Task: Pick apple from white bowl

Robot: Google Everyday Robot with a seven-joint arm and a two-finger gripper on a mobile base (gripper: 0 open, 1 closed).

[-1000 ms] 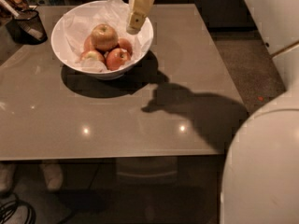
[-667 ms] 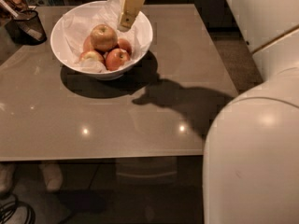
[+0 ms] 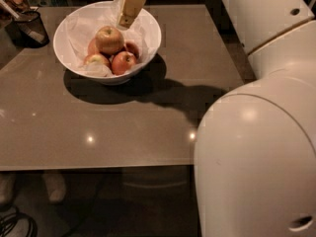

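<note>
The white bowl (image 3: 148, 43) stands at the far left of the grey table, lined with crumpled white paper. The large yellow-gold apple (image 3: 109, 39) lies on top in the bowl's middle. Smaller red apples (image 3: 123, 62) lie beside and under it. My gripper (image 3: 127, 9) hangs over the bowl's back rim, just above and to the right of the large apple, its cream fingertips (image 3: 130, 6) pointing down, apart from the fruit. It holds nothing that I can see.
A small dark mesh cup (image 3: 30, 27) with utensils stands left of the bowl at the table's far corner. My white arm (image 3: 261, 132) fills the right side of the view. The grey table (image 3: 123, 127) ends in a front edge below the middle.
The gripper has moved left over the bowl, closer to the large apple. The arm's body has swung further into view at the right. The apples have not moved.
</note>
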